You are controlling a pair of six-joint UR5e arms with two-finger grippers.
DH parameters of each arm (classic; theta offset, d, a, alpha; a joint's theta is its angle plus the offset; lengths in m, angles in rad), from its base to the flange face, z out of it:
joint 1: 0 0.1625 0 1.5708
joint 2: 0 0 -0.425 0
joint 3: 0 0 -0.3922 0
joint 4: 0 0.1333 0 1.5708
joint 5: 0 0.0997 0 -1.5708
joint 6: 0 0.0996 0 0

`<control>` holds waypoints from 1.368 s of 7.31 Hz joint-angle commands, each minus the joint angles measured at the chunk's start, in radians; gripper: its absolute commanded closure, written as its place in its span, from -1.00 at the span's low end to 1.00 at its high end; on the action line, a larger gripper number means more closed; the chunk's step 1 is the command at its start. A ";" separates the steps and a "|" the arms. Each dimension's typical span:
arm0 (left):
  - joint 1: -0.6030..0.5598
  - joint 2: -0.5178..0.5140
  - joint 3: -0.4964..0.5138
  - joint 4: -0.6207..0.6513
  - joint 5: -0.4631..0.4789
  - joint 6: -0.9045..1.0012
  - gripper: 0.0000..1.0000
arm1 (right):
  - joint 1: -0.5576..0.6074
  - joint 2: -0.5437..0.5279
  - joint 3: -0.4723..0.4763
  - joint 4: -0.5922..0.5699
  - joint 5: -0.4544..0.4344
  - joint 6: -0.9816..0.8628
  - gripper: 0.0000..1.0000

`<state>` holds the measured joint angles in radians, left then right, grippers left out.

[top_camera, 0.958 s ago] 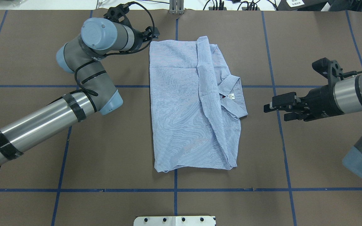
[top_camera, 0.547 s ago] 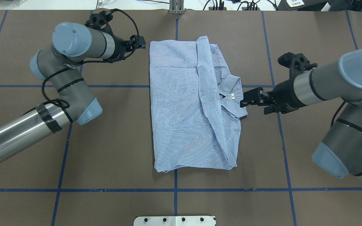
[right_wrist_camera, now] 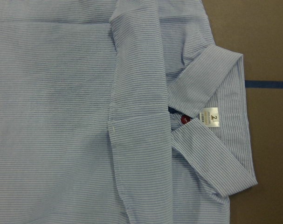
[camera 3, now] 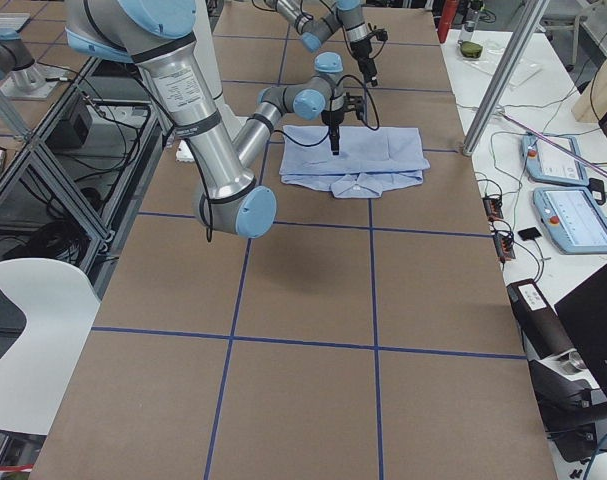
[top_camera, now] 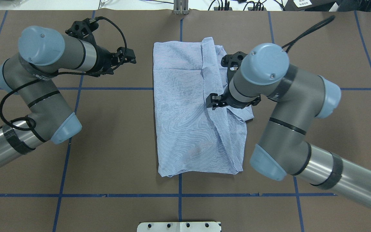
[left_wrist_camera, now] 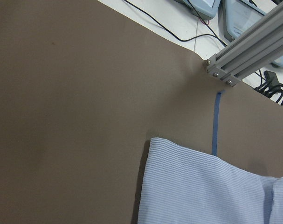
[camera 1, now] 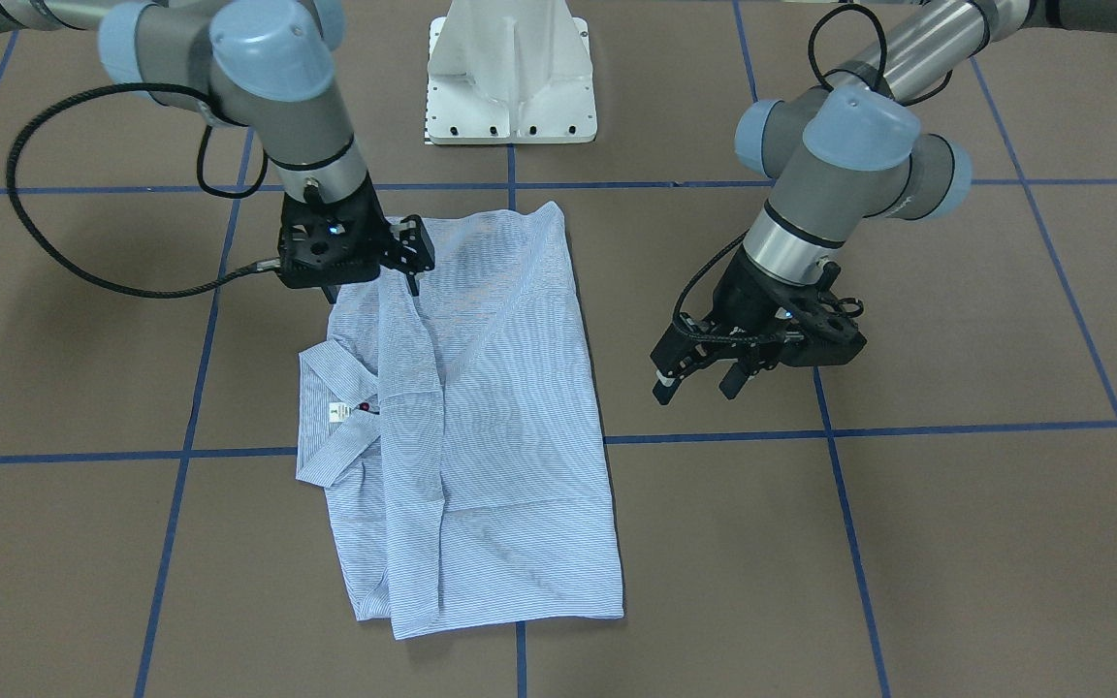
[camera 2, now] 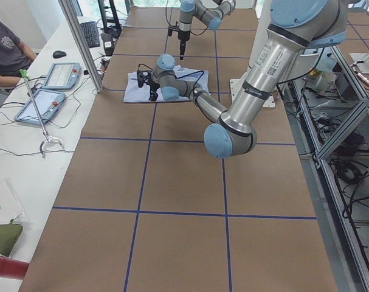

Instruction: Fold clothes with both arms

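The left end effector, spread wide, is held at the striped shirt's ten o'clock. The right end effector is spread wide too.

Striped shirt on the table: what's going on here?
Mid-fold: the striped button shirt lies partly folded on the brown table. The right tool hangs over its folded front near the collar; it is open and has gripped no cloth. The left tool is open above bare table, off the shirt's edge.
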<state>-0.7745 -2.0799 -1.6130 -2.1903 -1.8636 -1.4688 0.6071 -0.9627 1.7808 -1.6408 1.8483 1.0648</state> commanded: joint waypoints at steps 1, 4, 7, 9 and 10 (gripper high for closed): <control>0.003 0.021 -0.019 0.004 -0.014 0.001 -0.98 | -0.039 0.147 -0.212 -0.027 -0.128 -0.093 -1.00; 0.009 0.021 -0.007 0.000 -0.012 -0.001 -0.98 | -0.058 0.248 -0.385 -0.039 -0.179 -0.115 -1.00; 0.015 0.018 -0.007 -0.003 -0.011 -0.011 -0.98 | -0.067 0.274 -0.399 -0.149 -0.225 -0.186 -1.00; 0.015 0.020 -0.005 -0.006 -0.011 -0.010 -0.98 | -0.081 0.291 -0.435 -0.145 -0.248 -0.187 -1.00; 0.015 0.020 -0.005 -0.006 -0.011 -0.010 -0.98 | -0.084 0.295 -0.452 -0.145 -0.253 -0.210 -1.00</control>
<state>-0.7594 -2.0604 -1.6186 -2.1959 -1.8745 -1.4789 0.5287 -0.6755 1.3510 -1.7852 1.6032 0.8732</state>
